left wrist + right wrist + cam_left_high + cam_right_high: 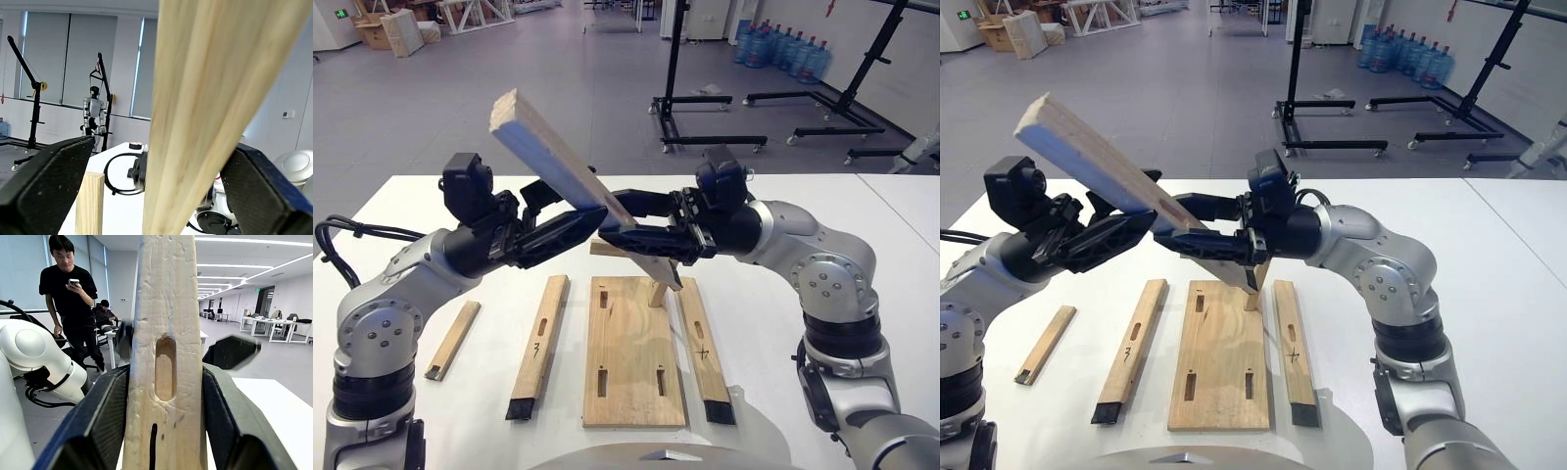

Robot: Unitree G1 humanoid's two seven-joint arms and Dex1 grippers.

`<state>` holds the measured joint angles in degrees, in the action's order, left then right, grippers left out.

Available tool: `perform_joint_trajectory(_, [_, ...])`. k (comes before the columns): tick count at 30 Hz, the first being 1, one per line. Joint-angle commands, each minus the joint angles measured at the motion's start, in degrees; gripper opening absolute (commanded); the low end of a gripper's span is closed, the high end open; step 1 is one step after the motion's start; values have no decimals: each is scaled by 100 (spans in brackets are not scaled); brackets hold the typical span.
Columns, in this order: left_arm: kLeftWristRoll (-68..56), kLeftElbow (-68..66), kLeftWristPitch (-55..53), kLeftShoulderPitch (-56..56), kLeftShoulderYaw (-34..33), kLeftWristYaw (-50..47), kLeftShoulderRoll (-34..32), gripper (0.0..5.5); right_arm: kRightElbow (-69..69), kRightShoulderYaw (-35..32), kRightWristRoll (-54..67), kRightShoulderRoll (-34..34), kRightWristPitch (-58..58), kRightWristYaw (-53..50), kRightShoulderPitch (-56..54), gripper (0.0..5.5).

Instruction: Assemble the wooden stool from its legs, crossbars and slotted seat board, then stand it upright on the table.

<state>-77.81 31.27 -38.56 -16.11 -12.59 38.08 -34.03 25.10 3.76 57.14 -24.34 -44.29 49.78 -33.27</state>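
Left jaws: my left gripper [579, 213] is open around the held leg [543, 147]. The fingers flank its narrow edges, just up-slope of my other gripper.
Right jaws: my right gripper [628, 217] is clamped on what I take to be the same leg, at its slot [165, 368]. Its tips nearly meet the left ones.
Held leg: it runs aslant through both grippers. The long end rises up and away past my left jaws, and the short end dips below my right jaws.
Why two grippers: I judge that only my right one holds the leg now, and my left is about to close on it.
Below the jaws: the seat board [631, 392] lies flat on the table [759, 328] with its slots facing up to take tenons.
Spare legs: one leg [536, 348] lies beside the board under my left jaws, and another leg [705, 357] lies under my right, parallel and easy to pick up.
Short piece [656, 294]: it is beneath my right jaws at the board's far edge. It is partly hidden, so I cannot tell how it sits.
Crossbar [453, 338]: it lies well outside my left jaws.
Progress: early, I judge, since the spare legs lie loose.
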Motion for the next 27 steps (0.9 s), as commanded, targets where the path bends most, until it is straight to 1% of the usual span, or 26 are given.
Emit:
perform_joint_trajectory(1, [96, 190, -41, 98, 87, 136, -63, 435, -297, 261, -340, 252, 283, 80, -21, 203])
perform_joint_trajectory(3, [139, 177, -64, 96, 168, 243, -75, 435, -345, 310, -460, 300, 366, 81, -7, 203])
perform_joint_trajectory(7, [648, 229, -61, 58, 503, 262, -98, 389, -354, 374, -616, 380, 515, 118, 33, 203])
perform_joint_trajectory(13, [661, 178, 67, 10, 397, 348, 12, 306, -358, 430, -830, 329, 625, 277, 125, 203])
perform_joint_trajectory(17, [392, 184, 108, -10, 233, 398, 74, 296, -434, 404, -941, 278, 707, 359, 189, 202])
perform_joint_trajectory(22, [403, 233, 140, 30, 201, 507, 68, 219, -557, 342, -932, 280, 694, 408, 236, 202])
perform_joint_trajectory(27, [608, 146, 120, 51, 282, 566, 48, 210, -521, 299, -887, 322, 703, 383, 178, 202])
